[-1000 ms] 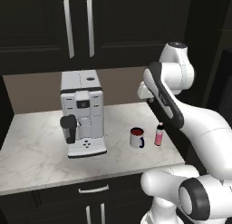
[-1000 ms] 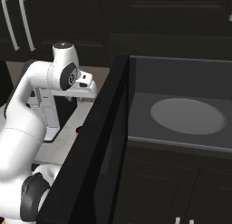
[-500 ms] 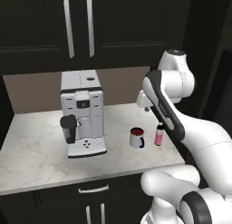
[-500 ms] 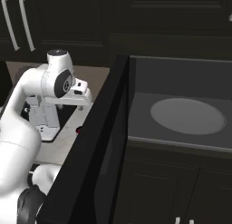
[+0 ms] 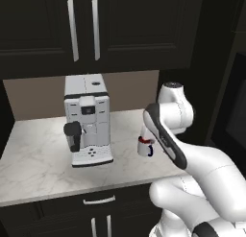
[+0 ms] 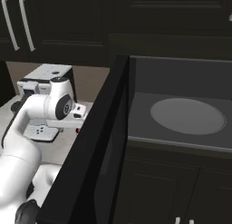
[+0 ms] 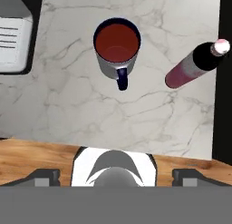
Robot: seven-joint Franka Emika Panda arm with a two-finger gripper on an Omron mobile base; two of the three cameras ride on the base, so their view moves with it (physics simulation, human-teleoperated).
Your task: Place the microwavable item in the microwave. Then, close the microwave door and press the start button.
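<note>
The microwavable item, a white mug (image 7: 117, 45) with a dark blue handle and dark red inside, stands upright on the marble counter (image 7: 90, 114). In the hand view it lies straight ahead of my gripper (image 7: 116, 175), whose fingertips (image 7: 43, 175) stand wide apart with nothing between them. In the left base view the hand (image 5: 143, 136) hovers just above the mug (image 5: 144, 148), which my forearm partly hides. The microwave (image 6: 149, 82) is to the right with its round turntable (image 6: 188, 115) bare. The microwave door (image 6: 97, 146) stands swung open toward me.
A slim pink bottle (image 7: 192, 64) with a black cap stands close beside the mug. A white coffee machine (image 5: 86, 121) sits further left on the counter. Dark cabinet doors (image 5: 81, 29) hang above. The open door's edge stands between the counter and the cavity.
My hand has come down from in front of the backsplash to just over the mug, and the forearm now covers the pink bottle in the left base view.
</note>
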